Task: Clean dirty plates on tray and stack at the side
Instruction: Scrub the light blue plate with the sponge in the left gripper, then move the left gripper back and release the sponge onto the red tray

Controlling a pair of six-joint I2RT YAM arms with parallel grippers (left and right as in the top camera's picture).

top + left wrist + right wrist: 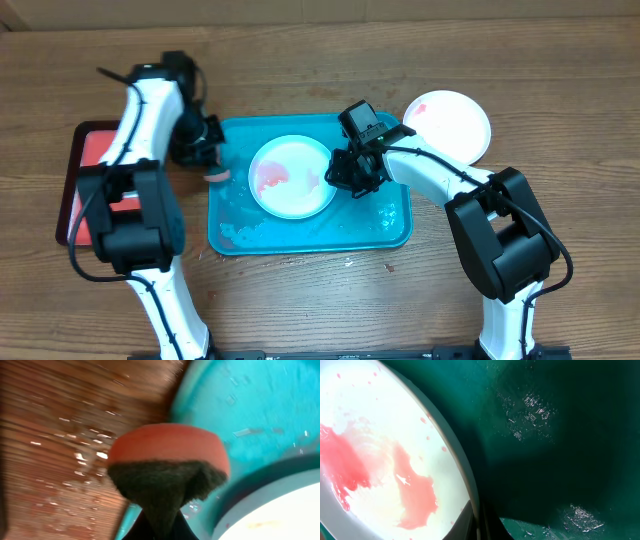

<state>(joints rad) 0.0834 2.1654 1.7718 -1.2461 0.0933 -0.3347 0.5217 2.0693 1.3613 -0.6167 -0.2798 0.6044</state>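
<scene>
A red tray [92, 148] lies at the left edge of the bench [560, 90], partly under the left arm. Just to its right, the left gripper [207, 150] hangs over the wet wood at the left rim of the turquoise tray [375, 225]. Its jaws are pinched tight on a sponge [167, 452] with an orange back and a dark scouring face, which bulges out above the grip.

The turquoise tray sits mid-bench, its floor wet and streaked. On it, towards the far side, rests a pale plate [300, 195] with red-orange sauce smeared over the left part of its well.

The right gripper [352, 172] is at this plate's right rim. In the right wrist view the rim runs down to the fingertips [470, 522] at the bottom edge; they are shut, but so little of them shows that I cannot tell whether they have hold of it.

A second plate [455, 125], white with a faint pink smear, lies on the bare wood just beyond the tray's far right corner.
</scene>
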